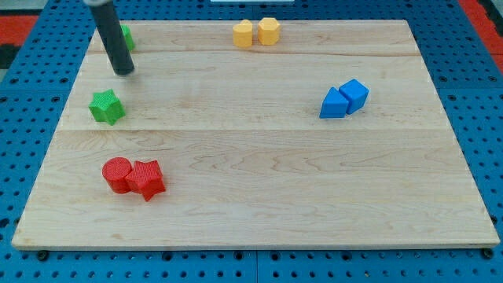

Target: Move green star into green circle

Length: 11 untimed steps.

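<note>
The green star (106, 107) lies on the wooden board at the view's left. The green circle (126, 36) sits near the board's top left corner, mostly hidden behind my rod. My tip (124, 72) rests on the board between them, just above and slightly right of the star, below the circle, touching neither.
A red cylinder (117, 174) and a red star block (147, 179) touch at the lower left. Two yellow blocks (243, 34) (269, 31) sit side by side at the top centre. A blue triangle (334, 103) and blue cube (354, 94) touch at the right.
</note>
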Motion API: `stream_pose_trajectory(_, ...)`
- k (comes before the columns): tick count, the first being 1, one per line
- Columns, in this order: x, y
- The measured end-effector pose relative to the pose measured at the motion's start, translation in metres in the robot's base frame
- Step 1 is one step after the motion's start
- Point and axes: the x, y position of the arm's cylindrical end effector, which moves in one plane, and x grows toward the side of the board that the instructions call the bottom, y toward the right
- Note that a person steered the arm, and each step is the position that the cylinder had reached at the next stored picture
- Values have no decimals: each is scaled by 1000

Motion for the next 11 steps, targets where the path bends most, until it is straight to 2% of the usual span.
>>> stream_pose_trajectory(1,76,13)
stream_pose_trajectory(2,87,-14)
stream_pose_trajectory(4,14,-51)
stream_pose_trajectory(5,55,-27)
stream_pose_trajectory(6,40,-103)
stream_pose_trajectory(7,2,-80)
stream_pose_trajectory(8,-9,-39)
stream_pose_trajectory(9,-13,-39)
stream_pose_trajectory(11,-60,-40)
